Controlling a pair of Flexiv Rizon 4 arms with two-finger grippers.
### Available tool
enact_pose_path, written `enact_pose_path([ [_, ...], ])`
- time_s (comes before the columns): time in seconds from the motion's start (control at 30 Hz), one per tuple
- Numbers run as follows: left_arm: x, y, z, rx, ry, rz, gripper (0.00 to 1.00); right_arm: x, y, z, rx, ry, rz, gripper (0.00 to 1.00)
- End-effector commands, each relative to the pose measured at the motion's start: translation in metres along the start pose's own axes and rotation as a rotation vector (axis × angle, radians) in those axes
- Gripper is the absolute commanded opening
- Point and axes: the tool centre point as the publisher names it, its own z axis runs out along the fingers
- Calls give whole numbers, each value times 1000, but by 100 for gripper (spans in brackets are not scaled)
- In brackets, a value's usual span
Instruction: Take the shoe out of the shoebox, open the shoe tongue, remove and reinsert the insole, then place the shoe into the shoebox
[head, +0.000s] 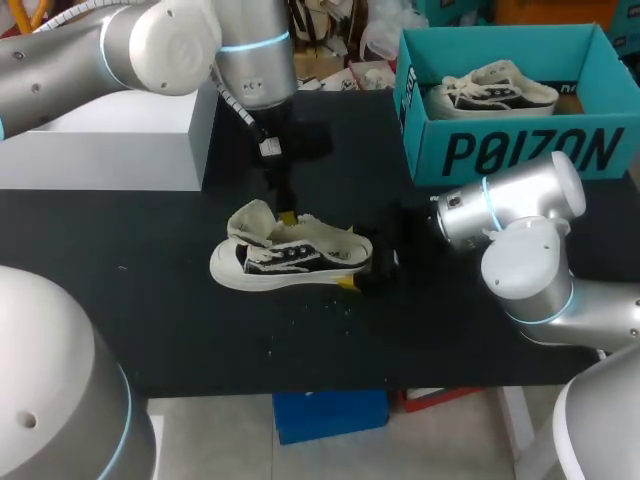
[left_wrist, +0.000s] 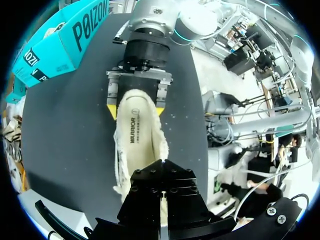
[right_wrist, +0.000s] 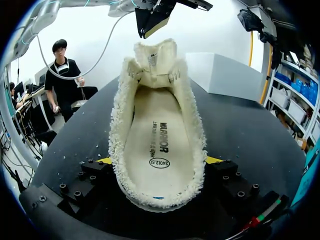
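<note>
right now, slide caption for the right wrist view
Right gripper clamps the fleece-lined sneaker at its heel, insole seated, tongue raised.

Black table and its load

Dark matte table (head: 150, 300) across the whole head view. At the rear left, directly on the top, a white block (head: 110, 150). At the rear right, a teal shoebox (head: 520, 150), open on top, well apart from the block. Near the middle, a cream and black shoe (head: 290, 262), resting on its sole, toe toward the left side, tongue lifted. Just in front of the shoe, some pale crumbs (head: 335, 303) scattered on the black surface
</note>
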Motion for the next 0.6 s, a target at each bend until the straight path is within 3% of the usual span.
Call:
enact_pose_path([
  [0.03,-2,-2,0,-4,2,0,0,0,-3,1,2,0,1,0],
  [0.4,-8,-2,-9,-9,-22,20,0,0,-3,1,2,0,1,0],
  [0.6,-20,0,1,-16,-17,23,0,0,-3,1,2,0,1,0],
])
